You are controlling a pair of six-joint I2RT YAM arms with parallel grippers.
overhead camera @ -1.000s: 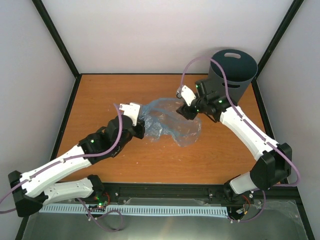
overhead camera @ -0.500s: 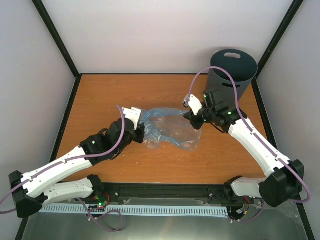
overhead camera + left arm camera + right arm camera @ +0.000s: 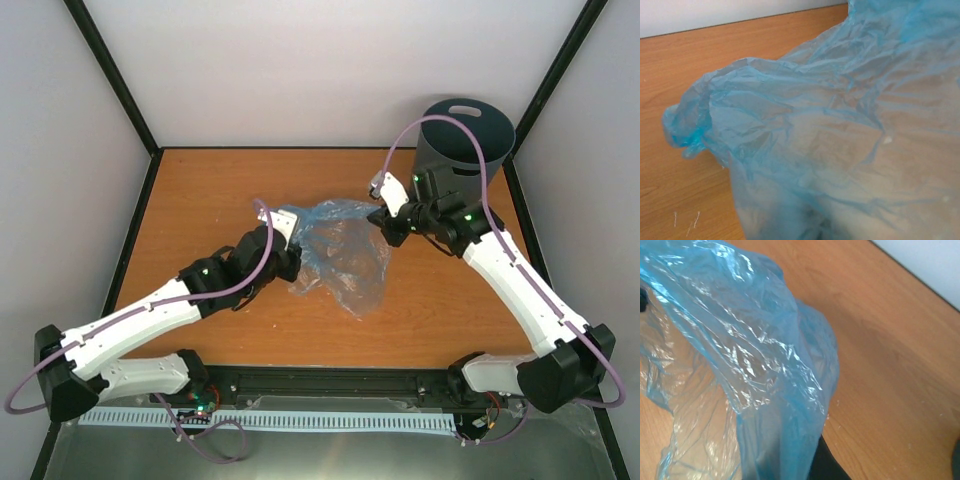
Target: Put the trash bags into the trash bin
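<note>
Wide view first: the orange table point(image 3: 200, 200) is carrying everything, with the left arm point(image 3: 150, 315) reaching in from the near-left and the right arm point(image 3: 520, 285) stretching in from the near-right

Back in the far-right corner the trash bin point(image 3: 490, 135) is standing with its open mouth turned up, so it is sitting upright, and nothing is going into it yet

The trash bag point(image 3: 350, 255) is hanging mid-table between the two arms, well short of the bin, and its crumpled blue film is filling both wrist views

The left gripper point(image 3: 293, 240) is clamping the bag's left edge, jaws shut on it

The right gripper point(image 3: 384, 224) is pinching the far-right edge, also closed on the film

So pickup is looking done; the carry and the drop are still to come, and the bin's mouth is already open and facing up

Compared with a second ago, the right gripper is sitting a little higher, the left gripper is a little lower, and the bag is hanging bunched instead of lying spread
</note>
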